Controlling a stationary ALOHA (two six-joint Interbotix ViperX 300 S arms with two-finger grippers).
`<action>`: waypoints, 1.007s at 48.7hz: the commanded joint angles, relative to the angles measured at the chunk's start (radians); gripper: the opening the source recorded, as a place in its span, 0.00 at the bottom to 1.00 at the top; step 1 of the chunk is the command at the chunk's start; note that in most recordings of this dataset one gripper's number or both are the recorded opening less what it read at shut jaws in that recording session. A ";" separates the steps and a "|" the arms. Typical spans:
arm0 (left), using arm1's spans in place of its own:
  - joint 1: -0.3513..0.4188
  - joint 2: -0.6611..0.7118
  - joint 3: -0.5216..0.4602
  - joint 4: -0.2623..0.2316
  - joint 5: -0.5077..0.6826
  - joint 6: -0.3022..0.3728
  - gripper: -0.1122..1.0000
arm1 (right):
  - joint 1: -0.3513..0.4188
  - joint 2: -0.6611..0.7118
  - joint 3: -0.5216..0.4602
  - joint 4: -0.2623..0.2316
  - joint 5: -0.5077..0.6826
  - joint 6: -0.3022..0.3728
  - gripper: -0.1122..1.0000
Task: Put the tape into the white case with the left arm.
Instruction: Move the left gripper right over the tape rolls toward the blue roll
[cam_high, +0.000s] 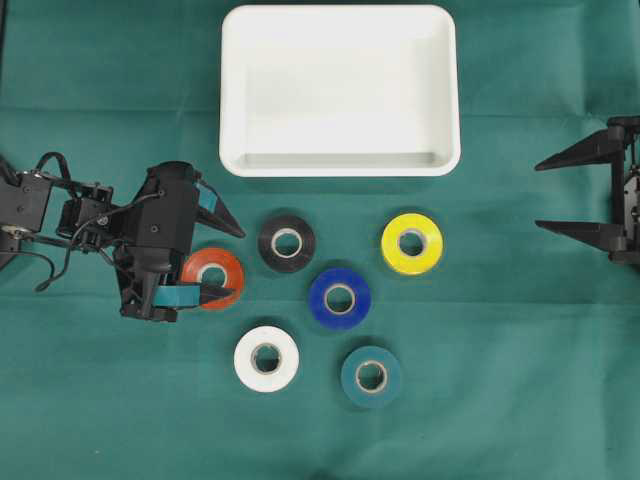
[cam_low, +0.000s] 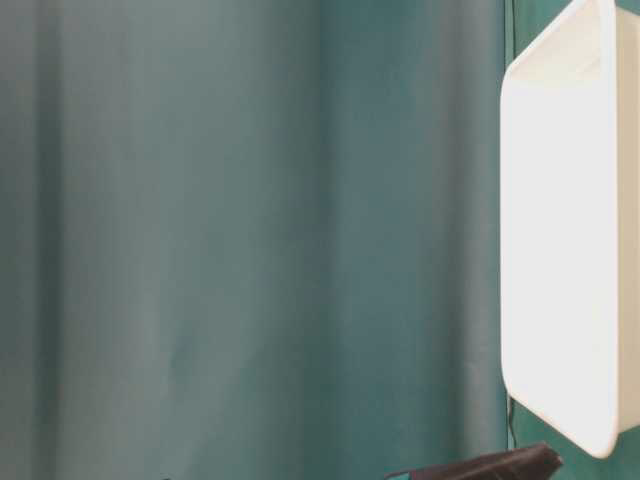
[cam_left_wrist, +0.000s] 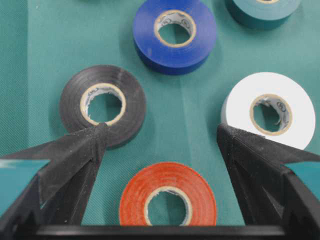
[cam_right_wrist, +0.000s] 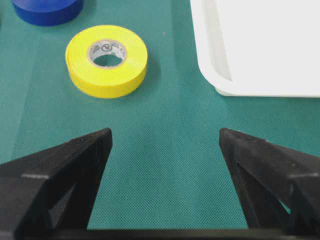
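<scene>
I have the left claw (cam_high: 229, 258) spread wide and empty over the orange tape (cam_left_wrist: 168, 200), which lies flat on the green bench (cam_high: 500, 380) between my two fingers, close to the palm. Ahead of one fingertip sits the black tape (cam_left_wrist: 103, 104), ahead of the other the white tape (cam_left_wrist: 269, 109), with the blue tape (cam_left_wrist: 174, 34) further out. The white case (cam_high: 340, 160) is empty, beyond the black roll and off to one side of the claw. I judge this the approach step: next I should lower, straddle the orange roll and pinch it. The right claw (cam_high: 592, 192) is parked open, well apart.
</scene>
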 joint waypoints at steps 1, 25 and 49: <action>-0.005 -0.008 -0.023 0.000 -0.005 0.000 0.98 | -0.002 0.003 -0.012 -0.002 -0.009 0.002 0.66; -0.005 0.040 -0.060 0.000 -0.005 0.002 0.98 | -0.002 0.003 -0.011 -0.002 -0.009 0.000 0.66; -0.008 0.218 -0.216 0.002 -0.005 0.006 0.98 | -0.002 0.005 -0.012 -0.002 -0.009 0.000 0.66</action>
